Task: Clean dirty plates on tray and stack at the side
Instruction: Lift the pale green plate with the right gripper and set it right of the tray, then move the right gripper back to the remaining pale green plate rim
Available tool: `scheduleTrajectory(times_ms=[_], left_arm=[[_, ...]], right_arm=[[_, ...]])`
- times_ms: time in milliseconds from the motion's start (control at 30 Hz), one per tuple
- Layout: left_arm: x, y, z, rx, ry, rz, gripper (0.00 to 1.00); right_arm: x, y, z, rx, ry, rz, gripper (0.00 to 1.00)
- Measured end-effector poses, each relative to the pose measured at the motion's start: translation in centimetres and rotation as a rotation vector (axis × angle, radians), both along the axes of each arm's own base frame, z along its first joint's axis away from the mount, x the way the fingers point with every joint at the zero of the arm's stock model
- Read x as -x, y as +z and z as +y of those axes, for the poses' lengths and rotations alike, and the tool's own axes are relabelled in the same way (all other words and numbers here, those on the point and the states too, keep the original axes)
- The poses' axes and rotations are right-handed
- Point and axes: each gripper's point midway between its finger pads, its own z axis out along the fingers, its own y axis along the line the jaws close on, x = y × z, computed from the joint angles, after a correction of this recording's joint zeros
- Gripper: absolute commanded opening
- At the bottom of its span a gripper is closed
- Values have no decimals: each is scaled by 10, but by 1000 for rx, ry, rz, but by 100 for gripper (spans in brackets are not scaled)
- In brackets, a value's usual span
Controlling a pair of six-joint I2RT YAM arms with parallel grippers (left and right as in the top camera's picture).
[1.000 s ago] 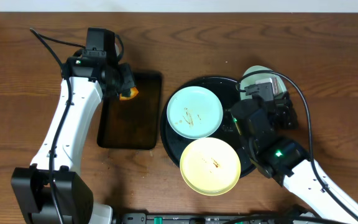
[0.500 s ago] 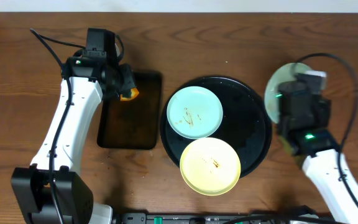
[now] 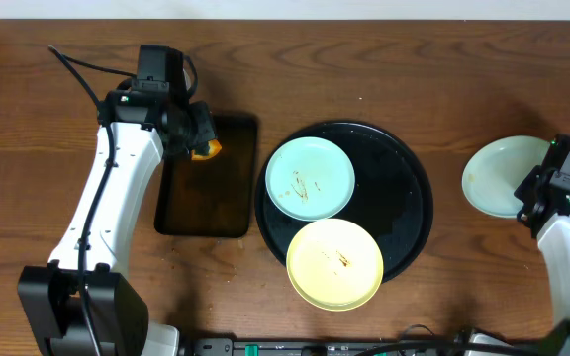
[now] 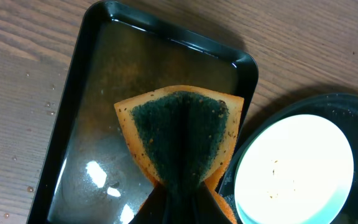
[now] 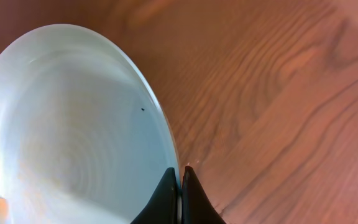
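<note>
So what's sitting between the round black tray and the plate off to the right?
Nothing: only bare wood tabletop separates the tray from that plate, seen overhead.

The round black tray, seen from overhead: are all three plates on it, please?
No, only the mint plate and the yellow plate lie on the tray; the third plate is off to its right.

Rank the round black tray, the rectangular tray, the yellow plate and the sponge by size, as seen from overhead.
1. round black tray
2. rectangular tray
3. yellow plate
4. sponge, only partly visible but clearly the smallest
</note>
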Motion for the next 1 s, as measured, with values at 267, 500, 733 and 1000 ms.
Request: scheduleTrajectory(times_ms=[267,500,733,1000], left_arm=[[0,0,0,0,0,0,7],[1,0,-3,0,-10,0,7],[6,0,-32,-4,-112,-3,8],[19,-3,-80,-5,-248,4,8]], right_arm=[[-14,-25,5,-96,25,-12,34],[-52,-6,64,-301,299,-173,42],[-66,8,195,-548,729,-188,50],[-51,-26,303,-660,973,-38,43]])
